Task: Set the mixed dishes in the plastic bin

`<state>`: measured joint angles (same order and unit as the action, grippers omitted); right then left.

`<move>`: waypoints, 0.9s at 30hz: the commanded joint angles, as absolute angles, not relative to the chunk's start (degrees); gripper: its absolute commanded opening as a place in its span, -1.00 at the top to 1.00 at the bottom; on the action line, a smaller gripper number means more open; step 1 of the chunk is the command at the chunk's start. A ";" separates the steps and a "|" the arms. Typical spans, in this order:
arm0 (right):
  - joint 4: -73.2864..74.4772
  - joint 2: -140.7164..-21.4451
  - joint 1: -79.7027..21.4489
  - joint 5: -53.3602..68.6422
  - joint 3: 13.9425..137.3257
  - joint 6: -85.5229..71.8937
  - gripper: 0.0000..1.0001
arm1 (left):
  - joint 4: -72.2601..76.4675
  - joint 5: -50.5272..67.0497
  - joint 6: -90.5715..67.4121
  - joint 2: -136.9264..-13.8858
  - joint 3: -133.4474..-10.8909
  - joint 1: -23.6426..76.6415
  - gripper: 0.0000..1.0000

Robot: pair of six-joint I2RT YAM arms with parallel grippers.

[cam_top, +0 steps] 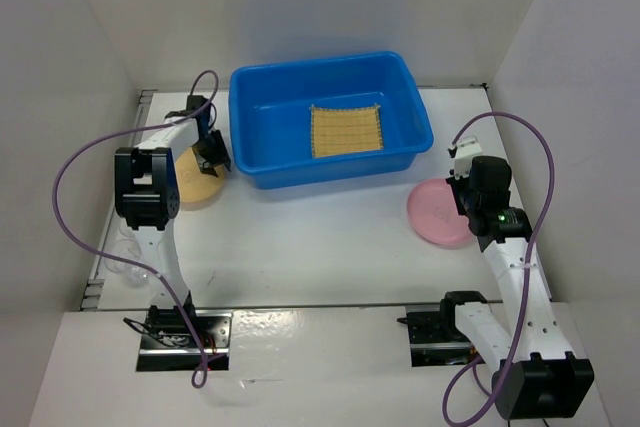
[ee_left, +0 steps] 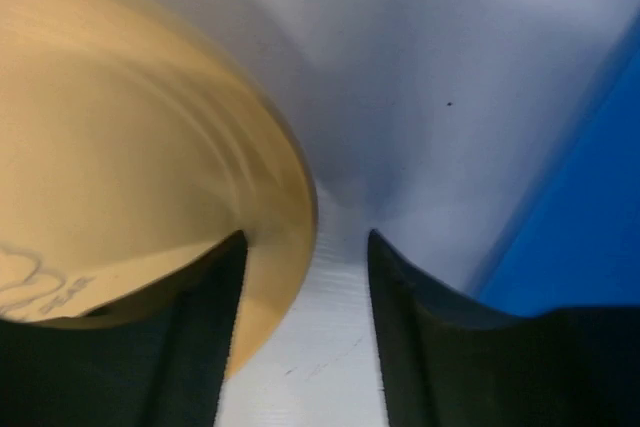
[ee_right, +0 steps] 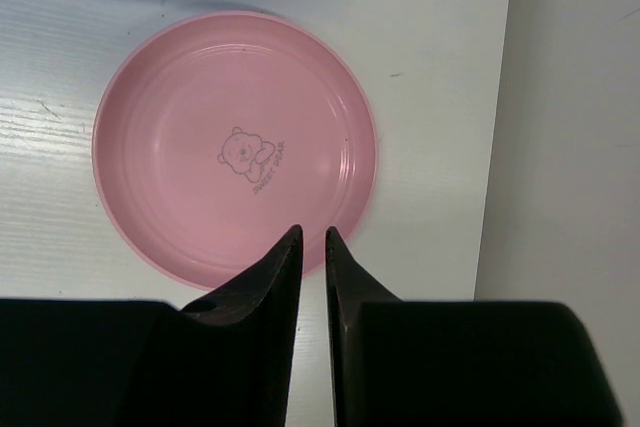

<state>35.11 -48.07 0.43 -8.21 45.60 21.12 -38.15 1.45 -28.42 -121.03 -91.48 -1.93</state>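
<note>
Two robot arms work over a white table (cam_top: 320, 242), seen from above, with a bright blue plastic bin (cam_top: 252, 122) at the far middle. The square woven bamboo mat (cam_top: 346, 131) already lies flat on the bin's floor. At left, the left gripper (cam_top: 212, 159) is down at the tan-orange plate (cam_top: 193, 189), which rests on the table just beside the bin's left wall. The wrist view shows its fingers (ee_left: 190, 337) spread apart, with the plate's rim (ee_left: 300, 197) running into the gap between them and the blue wall (ee_left: 590, 237) close on the other side. Whether the fingers touch the plate cannot be told, and the plate looks blurred. At right, the right gripper (cam_top: 463, 199) hangs over the right edge of the pink plate (cam_top: 433, 215), which sits on the table well apart from the bin. Its fingers (ee_right: 280, 267) are drawn almost together, gripping nothing, above the plate's rim.
</note>
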 commanded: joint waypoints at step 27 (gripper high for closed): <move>32.17 -48.08 0.79 -8.70 45.62 21.36 0.58 | -47.99 -5.98 -23.12 -123.74 -104.77 -1.67 1.00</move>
<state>35.11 -48.12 0.43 -8.23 45.60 21.15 -46.39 -6.24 -25.10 -122.80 -103.39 -1.37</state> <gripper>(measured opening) 0.209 0.020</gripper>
